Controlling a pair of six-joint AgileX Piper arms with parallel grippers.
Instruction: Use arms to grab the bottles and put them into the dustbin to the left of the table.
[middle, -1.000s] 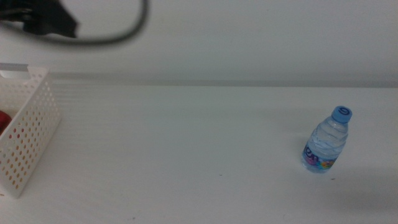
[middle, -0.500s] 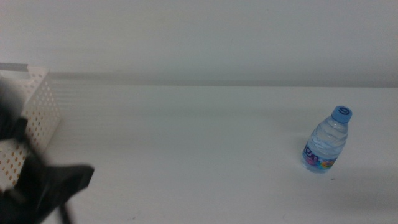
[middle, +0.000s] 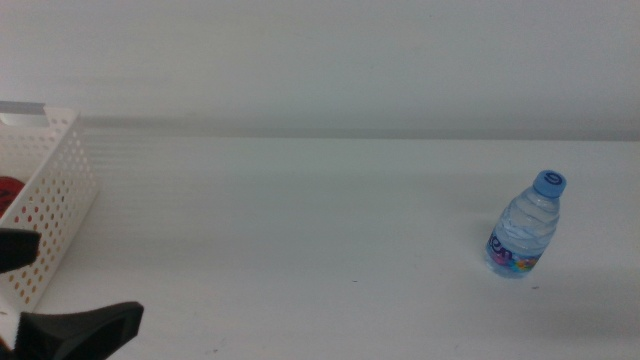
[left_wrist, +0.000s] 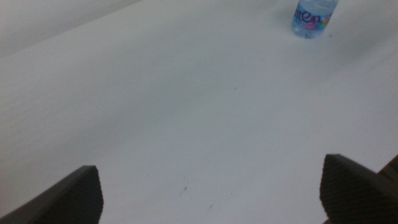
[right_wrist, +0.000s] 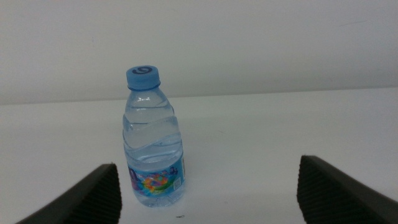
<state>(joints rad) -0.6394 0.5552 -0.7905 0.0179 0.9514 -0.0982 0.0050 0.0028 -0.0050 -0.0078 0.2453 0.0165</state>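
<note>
A small clear water bottle (middle: 524, 227) with a blue cap stands upright at the right of the white table (middle: 300, 220). The same bottle (left_wrist: 314, 14) shows far off in the left wrist view, and the bottle (right_wrist: 152, 140) stands close ahead in the right wrist view. The white perforated dustbin (middle: 50, 210) sits at the left edge, with something red (middle: 8, 192) inside it. My left gripper (middle: 40, 295) is low at the bottom left, just in front of the dustbin, open and empty (left_wrist: 211, 193). My right gripper (right_wrist: 208, 193) is open, its fingers wide apart, the bottle ahead of them.
A pale wall (middle: 330, 60) runs behind the table's far edge. Nothing else stands on the tabletop between the dustbin and the bottle.
The left arm came down from above the dustbin to the bottom left corner and now sits lower. The red thing in the dustbin shows again. The bottle has not moved.
</note>
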